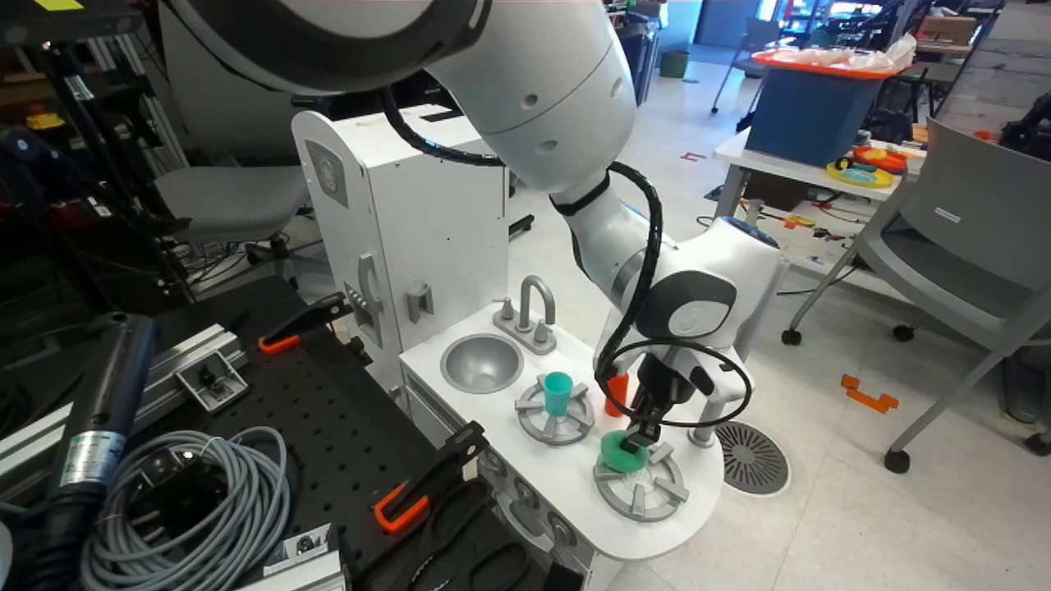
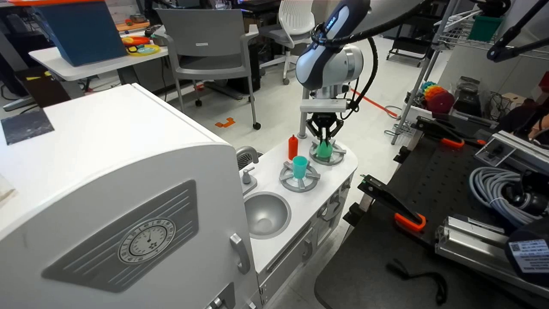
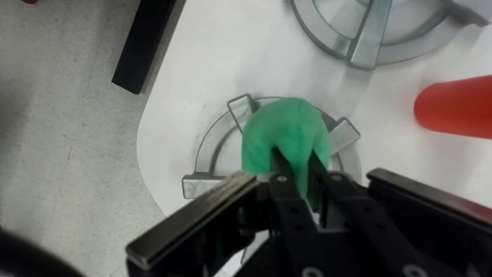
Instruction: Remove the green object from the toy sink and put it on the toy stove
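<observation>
Plainly, one gripper holds one green toy piece: its two black fingers pinch it narrowly, with a strip of green showing between them in the wrist view. The piece is over one toy stove burner, the grey spoked ring at the rounded end of the white table; from these angles I can't quite tell whether its underside touches the spokes. Two such burners are on this table, and the second burner carries one teal cup, upright. One red squeeze bottle stands near both burners, also upright. Well apart from the green toy piece is the single toy sink, a round grey basin with one curved faucet and two faucet handles beside it, next to one tall white toy refrigerator. Three grey knobs line the table's front. At a separate black table, in both exterior views, are two black-and-orange clamps and one coil of grey cable. Down on the floor near the rounded end is one round grate, and farther back, in both exterior views, one blue bin stands near a grey chair.
</observation>
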